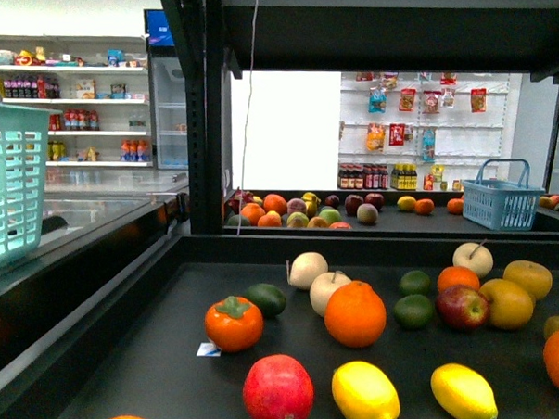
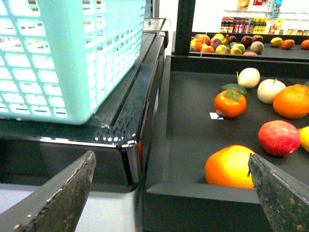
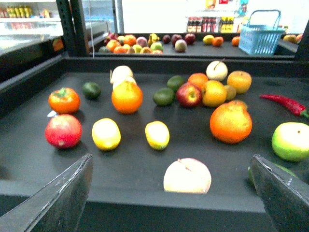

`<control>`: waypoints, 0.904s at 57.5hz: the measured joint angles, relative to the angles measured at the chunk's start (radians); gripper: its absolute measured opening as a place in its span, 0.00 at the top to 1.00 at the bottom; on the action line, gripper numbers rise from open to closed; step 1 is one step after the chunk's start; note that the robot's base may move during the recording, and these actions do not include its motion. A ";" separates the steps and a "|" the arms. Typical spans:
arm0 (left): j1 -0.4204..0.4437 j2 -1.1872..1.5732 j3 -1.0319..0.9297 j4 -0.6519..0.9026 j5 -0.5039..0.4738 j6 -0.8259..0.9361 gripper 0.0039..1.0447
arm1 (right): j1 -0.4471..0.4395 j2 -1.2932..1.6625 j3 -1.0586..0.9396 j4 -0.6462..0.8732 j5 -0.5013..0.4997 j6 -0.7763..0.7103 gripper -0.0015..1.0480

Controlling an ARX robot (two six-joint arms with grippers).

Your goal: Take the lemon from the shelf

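Dark fingers (image 3: 60,200) of my right gripper (image 3: 170,157) stand wide apart and empty at the front lip of the shelf (image 3: 125,169), spread, I judge, to straddle a fruit. Just ahead, between them, lies a pale apple (image 3: 187,176). Beyond it, further onto the tier, sits the lemon (image 3: 157,135), with a second lemon (image 3: 106,134) just beside it. My left gripper (image 2: 171,155) is likewise spread, near the teal basket (image 2: 72,58).

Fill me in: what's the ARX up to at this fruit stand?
Nothing is picked yet. The left gripper and right gripper are both open and empty, short of the front lip of the matte-black metal shelf. Two smooth yellow oval lemons lie untouched near the front, beside a red round fruit.
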 joint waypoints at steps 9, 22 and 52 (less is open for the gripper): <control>0.000 0.000 0.000 0.000 0.001 0.000 0.08 | 0.000 0.000 0.000 0.000 0.000 0.000 0.07; 0.000 0.000 0.000 0.000 0.001 0.000 0.08 | 0.000 0.000 0.000 0.000 0.001 0.001 0.07; 0.013 0.070 0.048 -0.146 0.070 -0.143 0.08 | 0.000 0.000 0.000 0.000 0.000 0.000 0.07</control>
